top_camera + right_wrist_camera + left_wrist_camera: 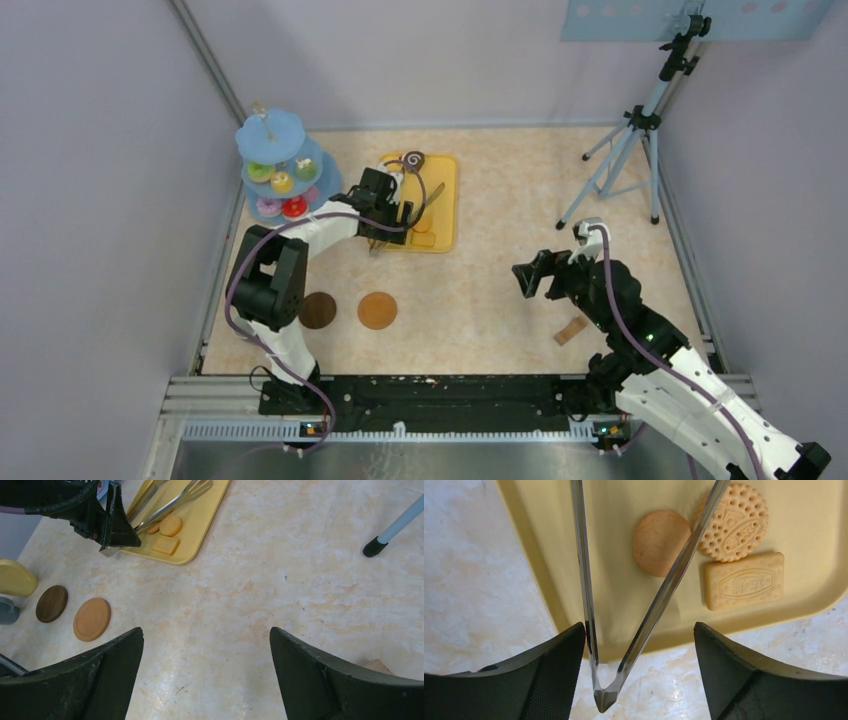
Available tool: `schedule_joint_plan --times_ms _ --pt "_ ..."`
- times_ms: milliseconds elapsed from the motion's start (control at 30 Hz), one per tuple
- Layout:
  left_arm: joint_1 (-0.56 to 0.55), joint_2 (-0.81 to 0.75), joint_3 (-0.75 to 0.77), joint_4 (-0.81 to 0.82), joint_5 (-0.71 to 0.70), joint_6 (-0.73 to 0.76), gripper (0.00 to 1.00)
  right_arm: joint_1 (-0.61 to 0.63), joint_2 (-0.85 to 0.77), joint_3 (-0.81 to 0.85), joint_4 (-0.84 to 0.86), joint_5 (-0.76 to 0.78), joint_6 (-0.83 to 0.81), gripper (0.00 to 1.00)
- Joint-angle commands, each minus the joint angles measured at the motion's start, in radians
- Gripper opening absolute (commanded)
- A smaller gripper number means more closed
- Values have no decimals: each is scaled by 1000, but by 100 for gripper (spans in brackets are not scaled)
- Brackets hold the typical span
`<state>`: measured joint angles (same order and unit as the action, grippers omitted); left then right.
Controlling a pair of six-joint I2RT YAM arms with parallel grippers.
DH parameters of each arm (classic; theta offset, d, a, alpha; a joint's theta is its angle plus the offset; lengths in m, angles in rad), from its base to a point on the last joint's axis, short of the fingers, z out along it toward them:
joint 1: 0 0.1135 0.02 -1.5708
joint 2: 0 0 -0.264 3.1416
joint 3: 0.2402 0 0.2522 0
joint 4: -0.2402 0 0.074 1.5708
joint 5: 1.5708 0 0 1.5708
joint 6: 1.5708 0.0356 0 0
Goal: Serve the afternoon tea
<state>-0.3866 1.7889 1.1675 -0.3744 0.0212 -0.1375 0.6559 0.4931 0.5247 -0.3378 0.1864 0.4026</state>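
A yellow tray [447, 190] holds three orange biscuits [744, 580] and the long metal tongs [664, 592]. A swirl cake [413, 160] sits at the tray's far end. My left gripper [640, 630] is open at the tray's near edge, its jaws on either side of the tongs' hinge end. The left finger [559, 660] is close against one tong arm. Two round brown coasters [318, 310] [377, 310] lie in front of the left arm. A yellow mug [17, 577] and a grey mug [7, 610] show at the left edge of the right wrist view. My right gripper [206, 635] hangs open and empty over bare table.
A blue tiered stand [275, 140] with colourful doughnuts [283, 183] stands at the back left, beside the tray. A tripod [625, 150] stands at the back right. A small wooden block [570, 330] lies by the right arm. Walls close in both sides.
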Motion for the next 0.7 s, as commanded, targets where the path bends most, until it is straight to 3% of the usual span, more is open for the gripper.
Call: schedule_joint_plan --times_ms 0,133,433,667 --pt "-28 -11 7 79 -91 -10 80 -6 -7 13 33 -3 -1 94" --pt "-38 10 23 93 -112 -4 73 -6 -10 8 35 -7 1 94" --pt "-73 69 47 94 -148 25 76 -6 -10 4 39 -6 1 94" --pt "-88 39 71 69 -164 13 55 -6 -5 5 37 -7 0 94"
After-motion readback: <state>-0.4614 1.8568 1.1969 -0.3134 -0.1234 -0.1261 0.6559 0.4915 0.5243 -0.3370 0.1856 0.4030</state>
